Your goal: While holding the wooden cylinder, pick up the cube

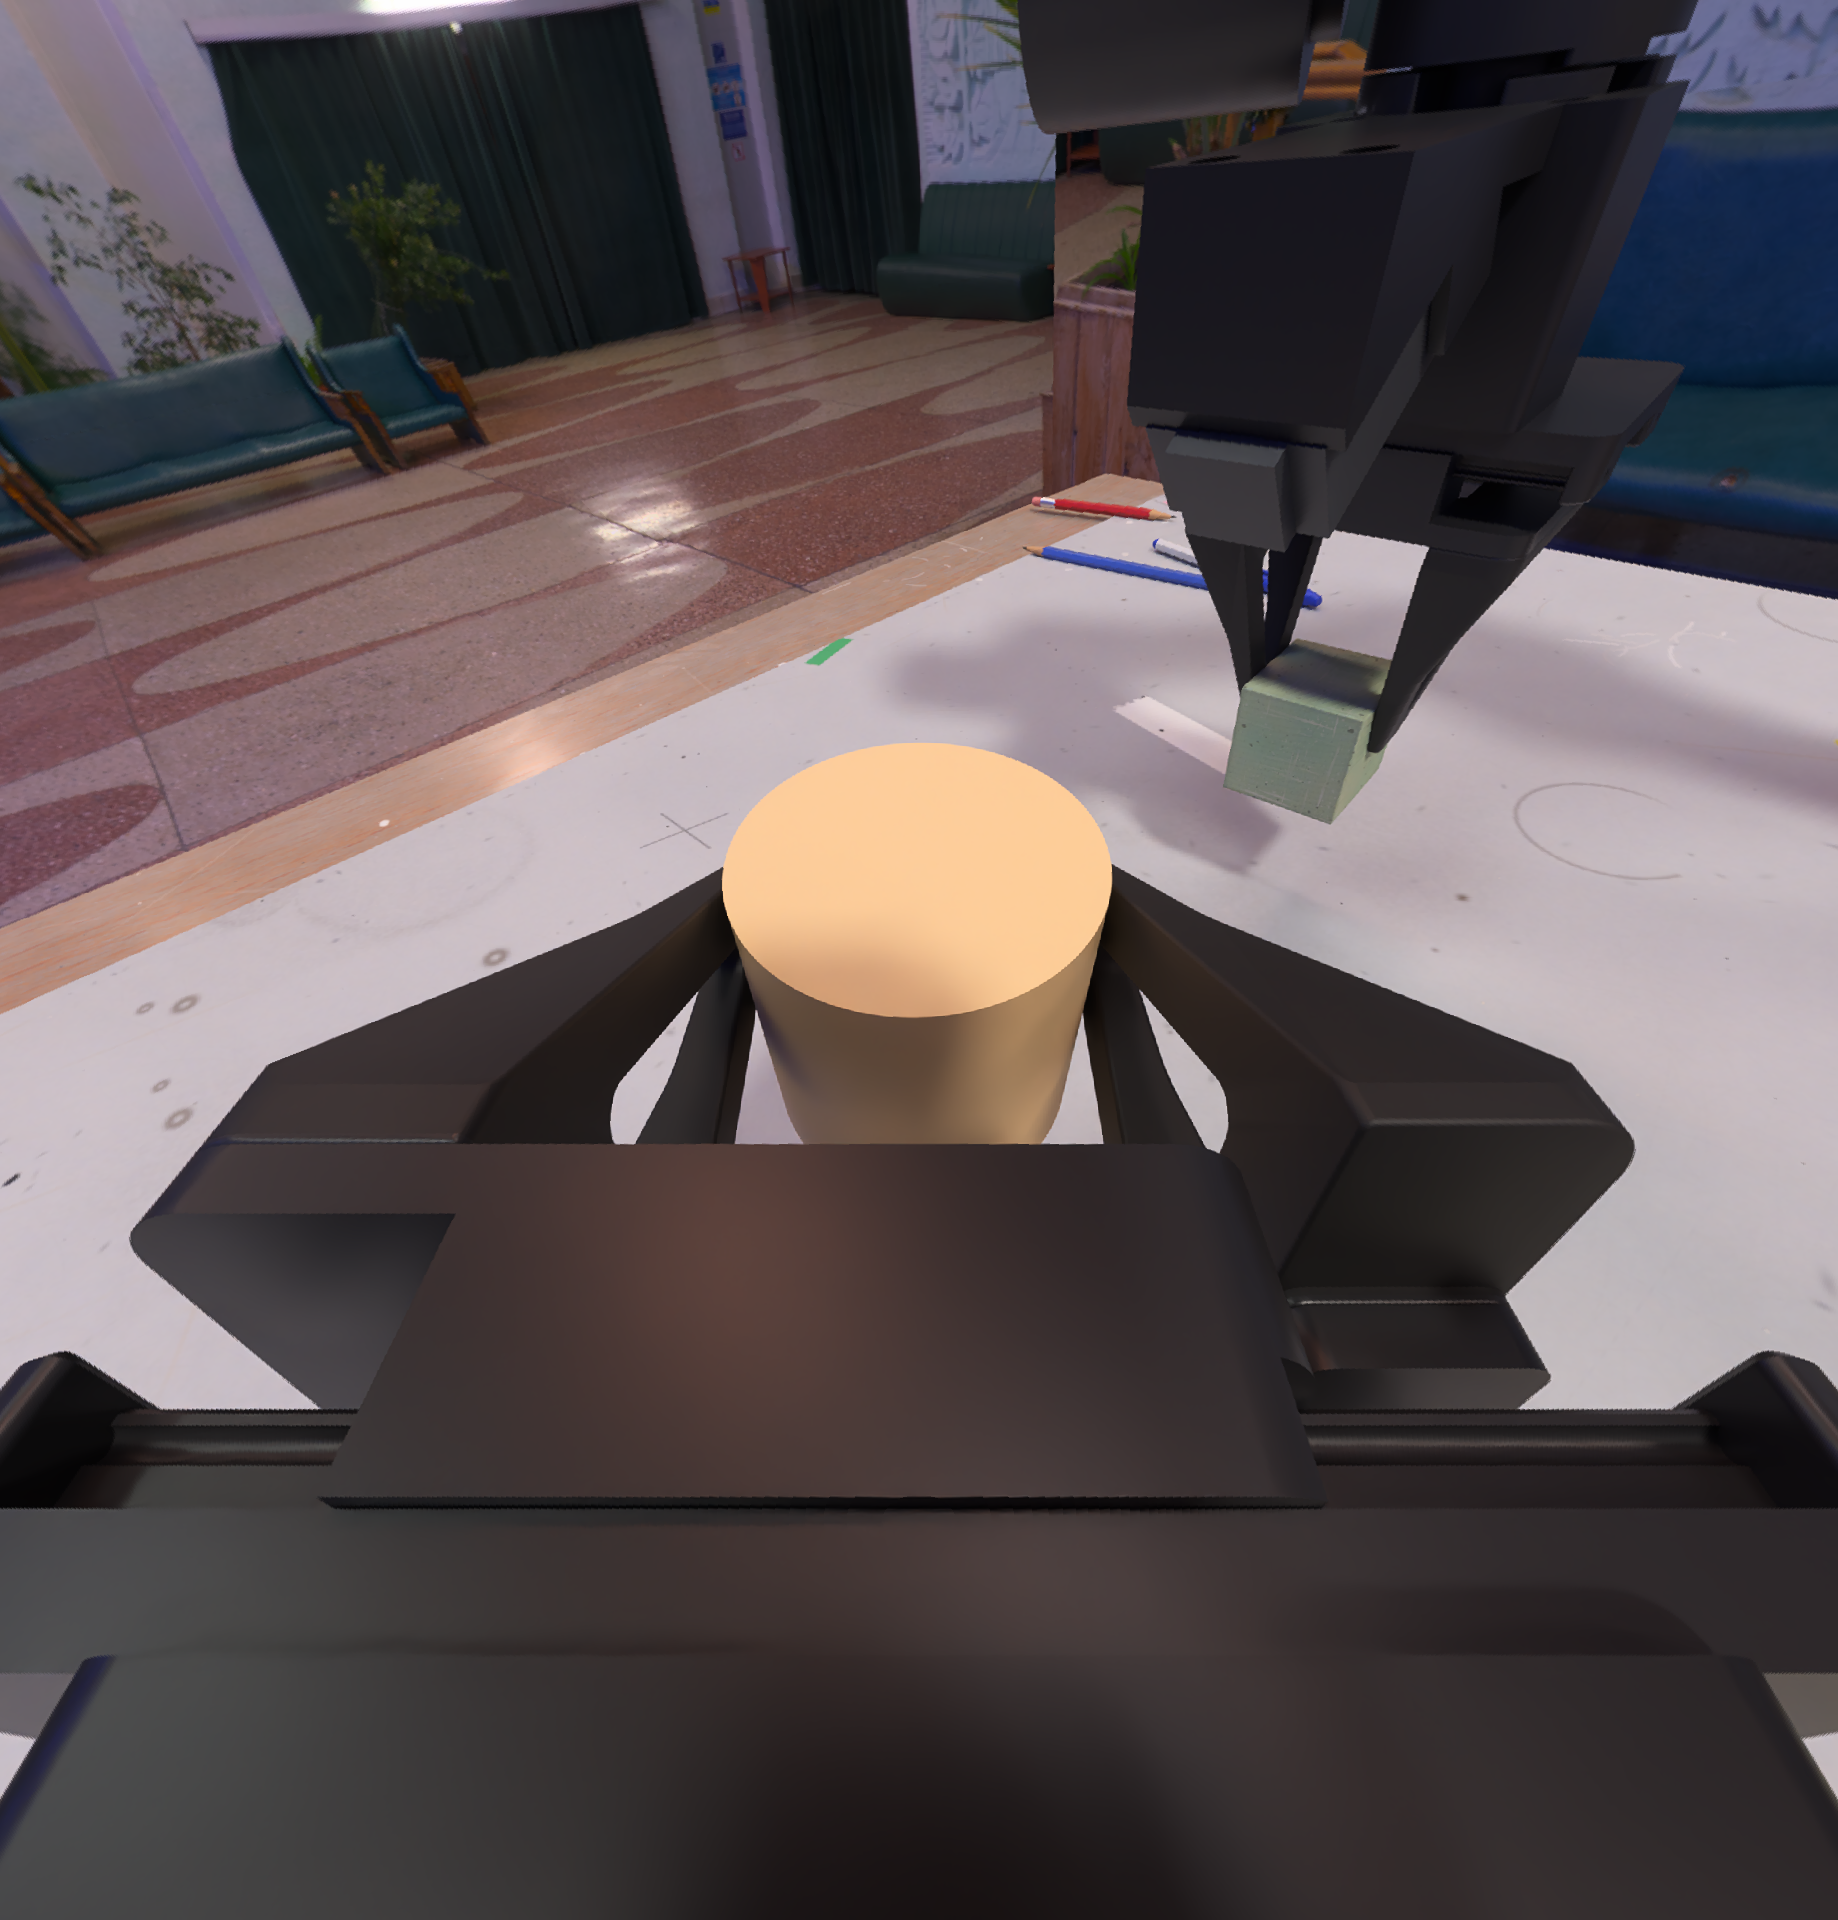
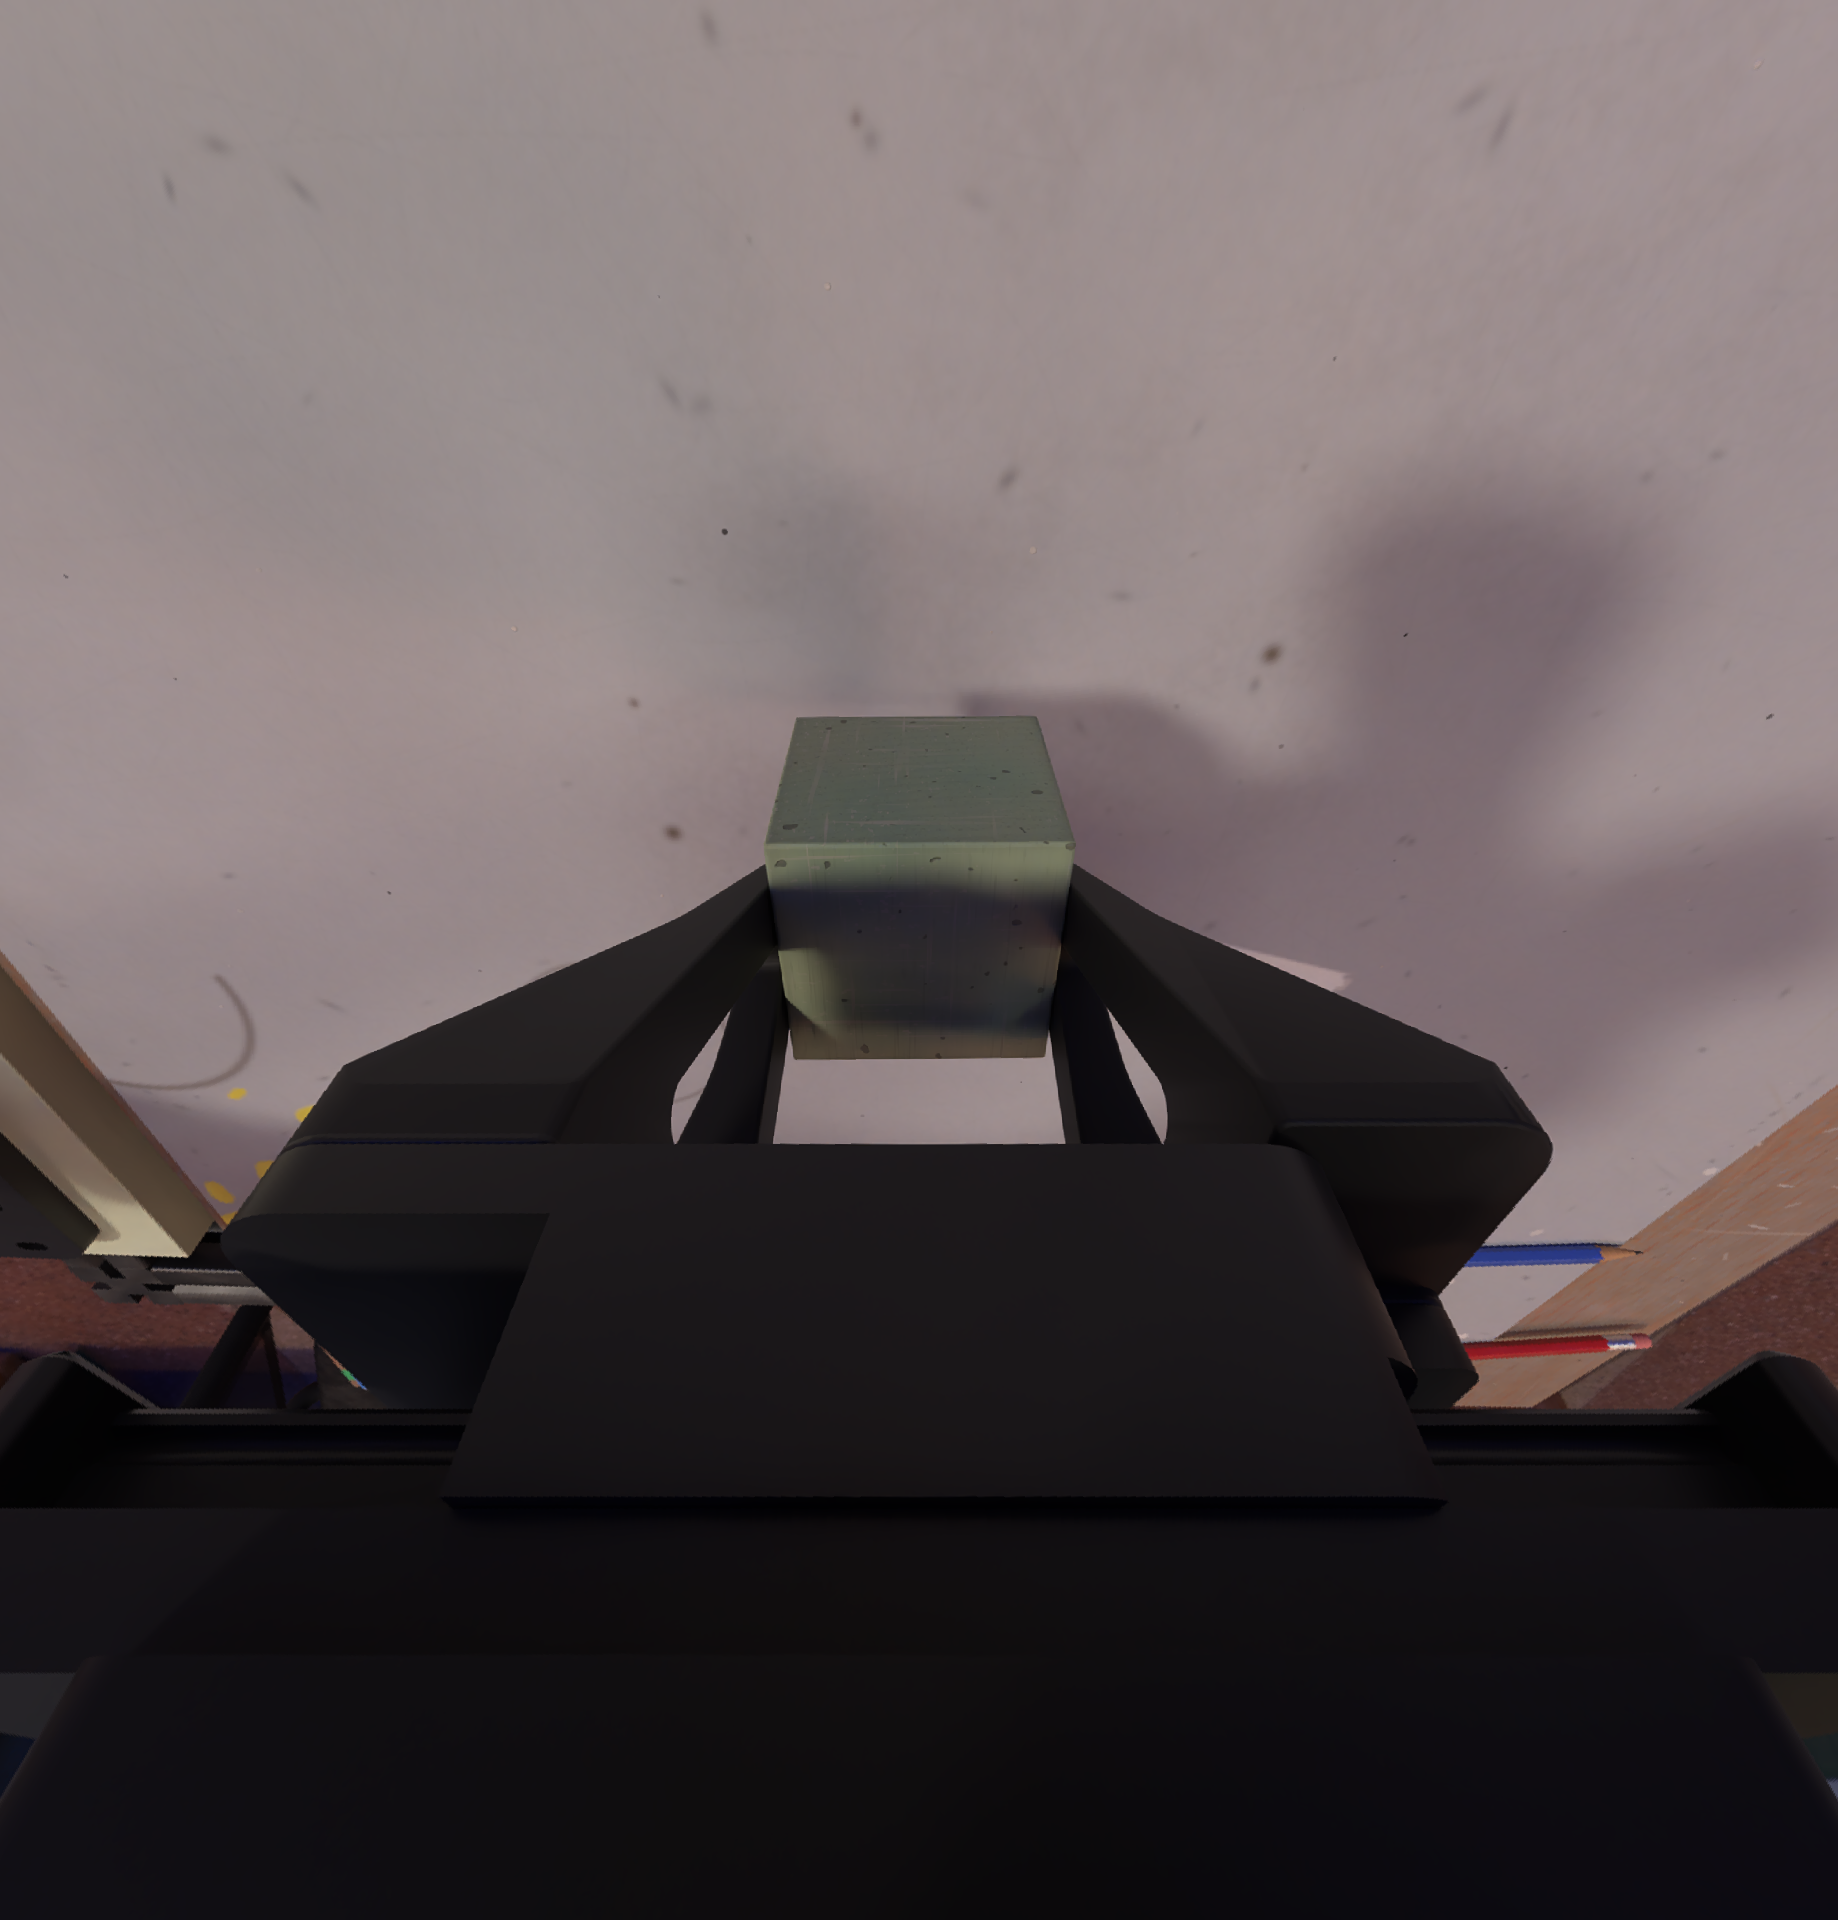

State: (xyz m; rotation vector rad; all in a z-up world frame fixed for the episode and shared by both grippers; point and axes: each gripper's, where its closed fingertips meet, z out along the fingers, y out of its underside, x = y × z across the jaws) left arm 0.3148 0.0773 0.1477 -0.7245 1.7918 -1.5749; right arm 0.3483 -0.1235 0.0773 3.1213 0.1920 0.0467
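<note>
The left gripper [image 1: 917, 935] has its two fingers [image 1: 624, 997] clenched on the wooden cylinder [image 1: 920, 935], one pressing each side of the round wall. The cylinder sits between the fingers with its long axis running across the line of the grip, one flat round end turned up toward the camera and the other end hidden behind the gripper body. Whether it touches the white bench [image 1: 479, 935] cannot be told from here.

Ahead of those fingers and off to their right, the right gripper [image 1: 1320, 707] points downward and grasps the green cube [image 1: 1299, 743]; its fingers press on two opposite faces. The cube is tilted, one lower corner pointing down, and it hangs clear of the bench with its shadow beneath.

In the right wrist view the cube [image 2: 917, 894] fills the gap between the fingers [image 2: 686, 987] of the right gripper [image 2: 917, 956], and part of it pokes out past the fingertips.

Beyond the right gripper, near the bench edge, lie a red pencil [image 1: 1102, 508] and a blue pencil [image 1: 1112, 566].
</note>
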